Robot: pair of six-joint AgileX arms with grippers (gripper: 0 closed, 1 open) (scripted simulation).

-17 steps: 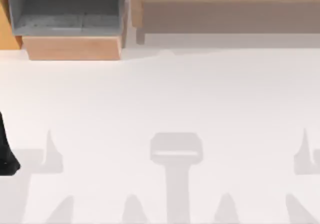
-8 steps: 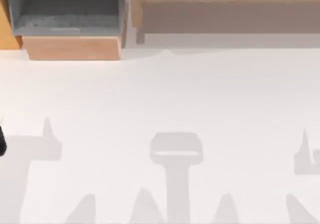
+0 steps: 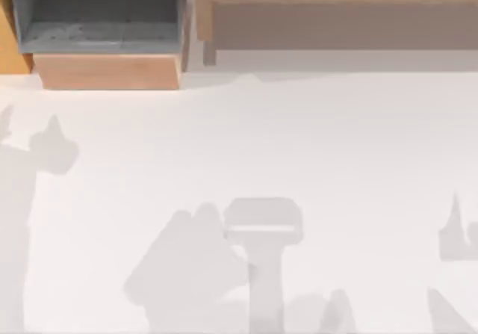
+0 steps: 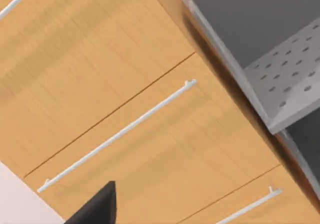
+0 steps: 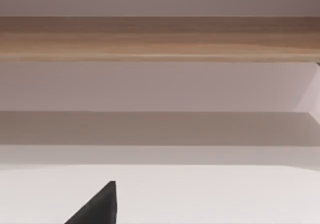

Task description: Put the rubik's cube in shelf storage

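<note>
The rubik's cube is out of view. The shelf storage (image 3: 336, 13) is the long light-brown wooden unit at the table's back right, with a wood ledge and a greyish-brown recess under it. The right wrist view faces that ledge (image 5: 160, 38) and the recess (image 5: 160, 129) across white table, with a black tip of my right gripper (image 5: 95, 209) at the picture's edge. A black tip of my left gripper (image 4: 95, 209) shows before an orange-wood cabinet front (image 4: 100, 73).
A grey-lined box with a light wood front (image 3: 104, 69) stands at the back left, beside the shelf's side post (image 3: 202, 13). The cabinet carries white bar handles (image 4: 120, 134) and adjoins a grey perforated shelf (image 4: 285, 78). Arm shadows lie on the white table (image 3: 299, 140).
The dark part of my left arm at the top view's left edge has left the picture. Its shadow has moved toward the back left and a broad shadow has grown at the front middle.
</note>
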